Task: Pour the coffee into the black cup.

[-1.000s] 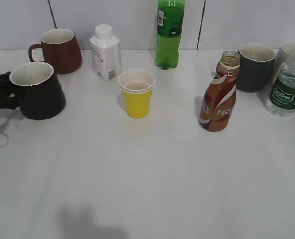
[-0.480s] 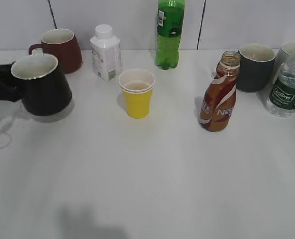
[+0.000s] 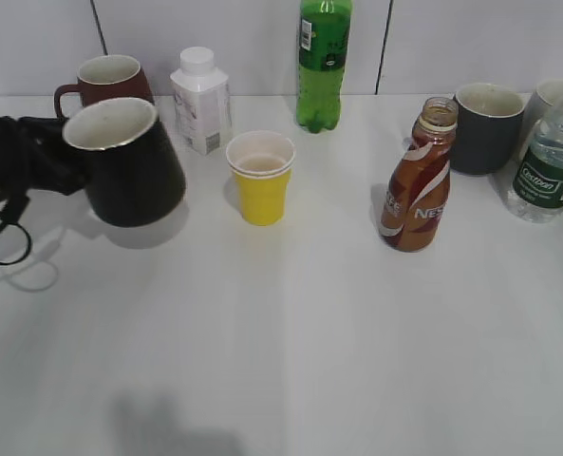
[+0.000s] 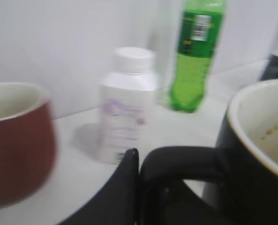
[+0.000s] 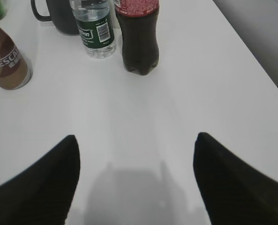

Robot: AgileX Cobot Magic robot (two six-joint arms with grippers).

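Observation:
The black cup (image 3: 129, 166) is a glossy tapered mug with a pale inside, held above the table at the left and tilted. My left gripper (image 3: 58, 161) is shut on its loop handle (image 4: 181, 161); the cup's rim shows at the right of the left wrist view (image 4: 260, 136). The brown Nescafe coffee bottle (image 3: 417, 180) stands capless, right of centre, and shows at the top left of the right wrist view (image 5: 6, 61). My right gripper (image 5: 136, 159) is open and empty over bare table, out of the exterior view.
A yellow paper cup (image 3: 260, 177) stands mid-table. Along the back stand a maroon mug (image 3: 110, 78), a white carton bottle (image 3: 201, 100), a green soda bottle (image 3: 324, 62), a dark grey mug (image 3: 487, 126) and a water bottle (image 3: 549, 166). A dark cola bottle (image 5: 137, 35) stands near the right gripper.
My left gripper has lifted the black cup off the table and carried it right, toward the yellow cup. The coffee bottle has not moved.

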